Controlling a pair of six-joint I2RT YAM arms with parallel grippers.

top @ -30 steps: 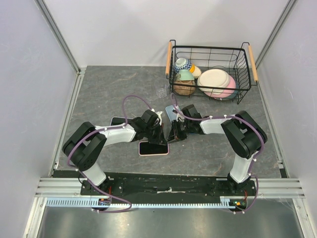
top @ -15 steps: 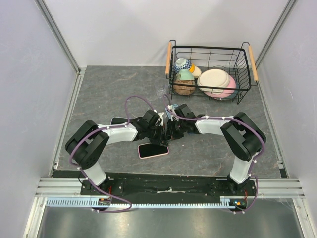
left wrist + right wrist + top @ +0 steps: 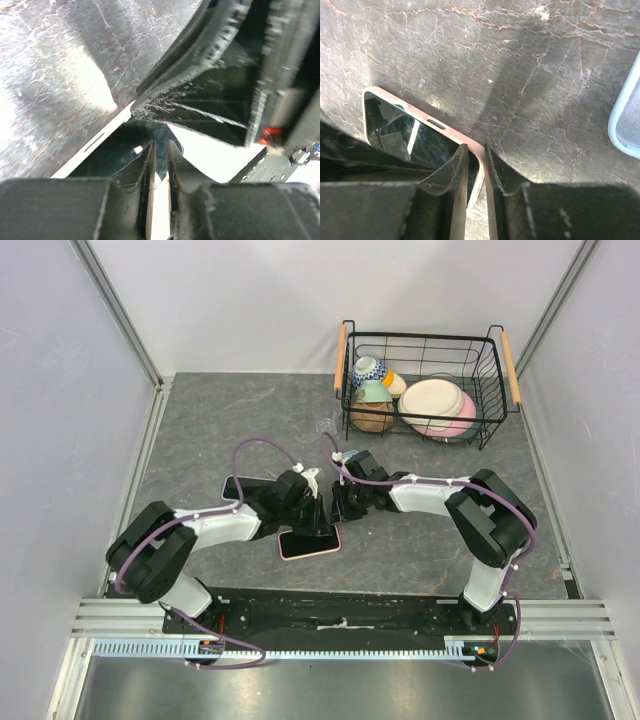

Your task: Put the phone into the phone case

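Observation:
A phone with a black screen [image 3: 306, 540] lies flat in a pink case [image 3: 310, 553] on the grey table, just in front of both grippers. My left gripper [image 3: 318, 518] is nearly shut, its tips down on the phone's far edge. In the left wrist view the tips [image 3: 160, 145] rest over the dark screen [image 3: 122, 147]. My right gripper [image 3: 338, 512] is nearly shut beside it. In the right wrist view its tips [image 3: 475, 147] stand over the rounded corner of the pink case [image 3: 422, 114], with the screen [image 3: 435, 145] to their left.
A light blue case [image 3: 626, 120] lies just behind the right gripper. A dark flat slab [image 3: 237, 484] lies under the left forearm. A wire basket [image 3: 495, 350] with bowls and plates stands at the back right. A small clear object [image 3: 327, 426] sits left of it.
Both grippers have stayed close to the phone's far edge. The phone in its case has turned slightly. The left elbow has swung left.

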